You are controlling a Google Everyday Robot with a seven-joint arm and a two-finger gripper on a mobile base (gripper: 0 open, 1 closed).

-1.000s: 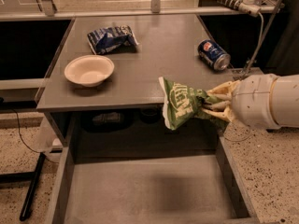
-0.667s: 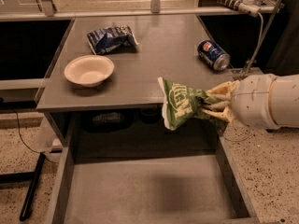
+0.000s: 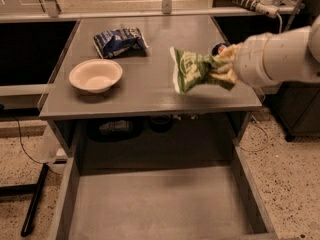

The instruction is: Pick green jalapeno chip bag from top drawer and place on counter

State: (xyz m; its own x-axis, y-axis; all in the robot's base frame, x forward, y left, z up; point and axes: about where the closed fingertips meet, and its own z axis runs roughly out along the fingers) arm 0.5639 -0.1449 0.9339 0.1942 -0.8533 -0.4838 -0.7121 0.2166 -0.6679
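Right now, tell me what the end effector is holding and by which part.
The end effector holds the green jalapeno chip bag by its crumpled end nearest the arm, in the air over the counter.

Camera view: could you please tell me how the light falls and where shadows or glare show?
Camera view: warm, dim light from above; the gripper, at right over the counter, holds the chip bag, which drops a soft shadow on the counter; the bowl shades its near side; the drawer floor darkens toward the back; faint sheen on the counter, no hard glare.
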